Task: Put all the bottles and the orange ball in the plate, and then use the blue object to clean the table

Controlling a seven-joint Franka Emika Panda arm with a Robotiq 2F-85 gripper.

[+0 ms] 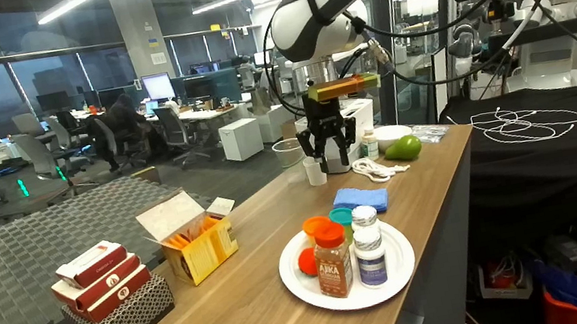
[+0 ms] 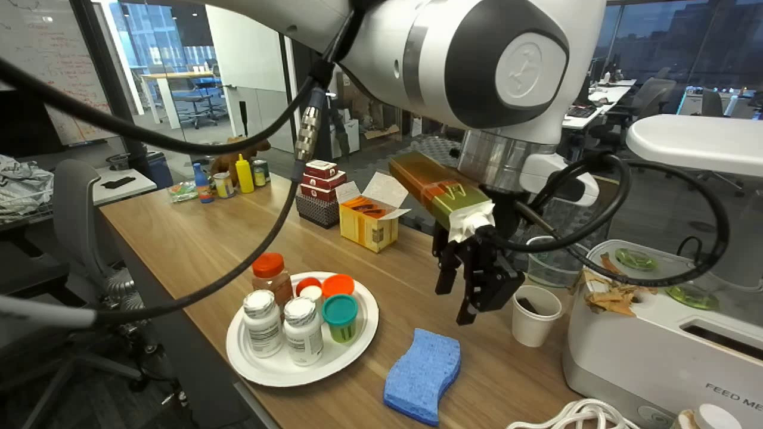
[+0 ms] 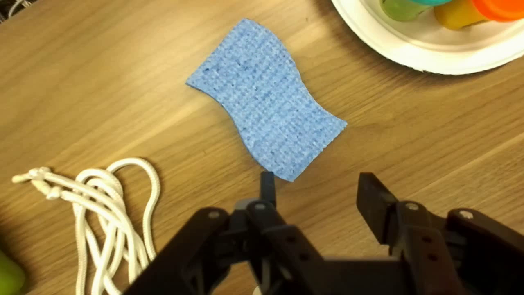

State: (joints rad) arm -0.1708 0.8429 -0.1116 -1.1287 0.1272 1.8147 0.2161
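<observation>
The blue sponge (image 1: 360, 200) lies flat on the table; it also shows in the other views (image 2: 423, 375) (image 3: 266, 98). Beside it, the white plate (image 1: 303, 293) (image 3: 434, 61) holds an orange-lidded spice bottle (image 1: 334, 266), white bottles (image 1: 372, 266) (image 2: 262, 325), a teal-lidded jar (image 2: 341, 319) and an orange-lidded jar (image 2: 338, 286). The orange-red ball (image 1: 307, 262) is on the plate, partly hidden in both exterior views. My gripper (image 3: 317, 178) is open and empty, above the table near the sponge's end; it also shows in both exterior views (image 1: 334, 163) (image 2: 456, 304).
A white rope (image 3: 118, 221), a paper cup (image 2: 535, 319), a clear tub (image 2: 551, 268), a white appliance (image 2: 656, 351) and a green fruit (image 1: 404, 149) stand around the gripper. A yellow box (image 1: 204, 254) and stacked red boxes (image 1: 102, 284) lie beyond the plate.
</observation>
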